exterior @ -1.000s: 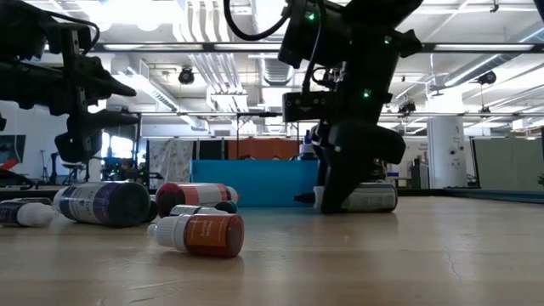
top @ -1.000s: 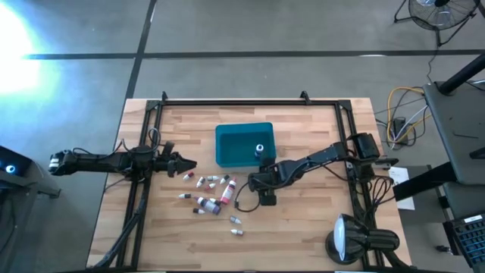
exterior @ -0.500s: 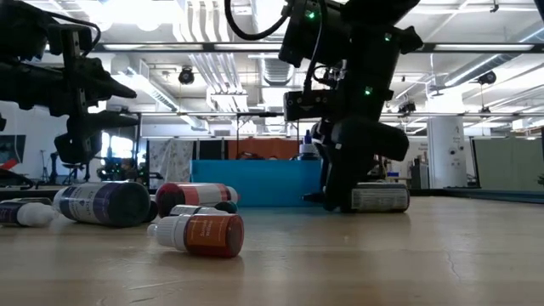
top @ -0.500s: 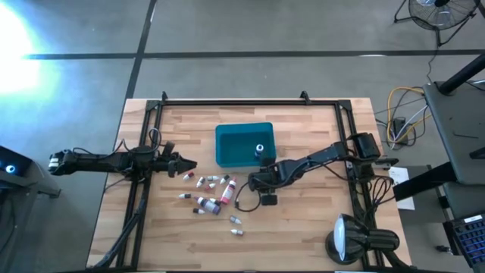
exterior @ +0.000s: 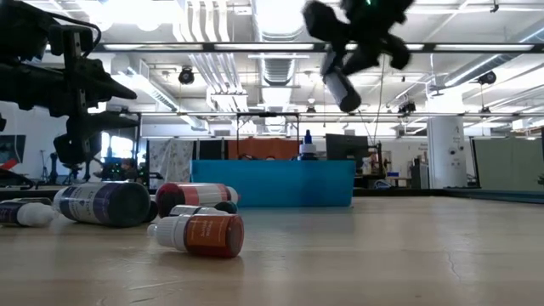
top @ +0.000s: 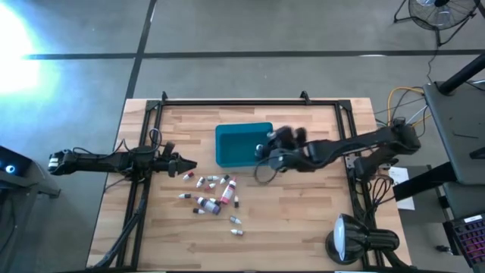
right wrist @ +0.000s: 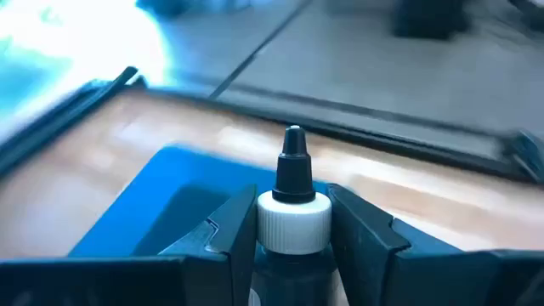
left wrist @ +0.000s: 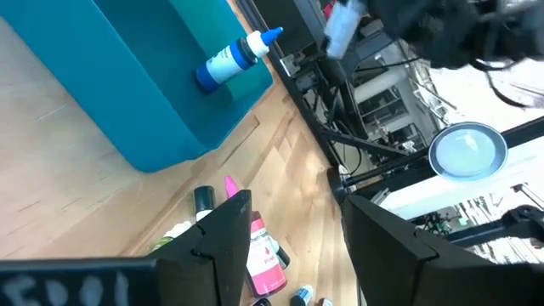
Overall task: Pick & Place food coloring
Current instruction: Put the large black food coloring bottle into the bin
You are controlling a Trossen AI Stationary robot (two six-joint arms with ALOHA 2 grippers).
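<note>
Wooden worktop [top: 303, 205] carried a teal bin [top: 235, 144] near its far edge. Right gripper [right wrist: 293, 229], raised beside the bin's right side, clamped a dark-capped bottle [right wrist: 293, 212]. Left gripper [left wrist: 289, 234] waited near the left edge, fingers parted and empty. Other food coloring bottles [top: 214, 193] lay scattered before the bin.

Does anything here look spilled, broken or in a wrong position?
Nothing looks spilled or broken. The loose bottles lie on their sides on the table, waiting to be picked. One bottle stands in the teal bin, and the right gripper holds a black-capped bottle above it.
</note>
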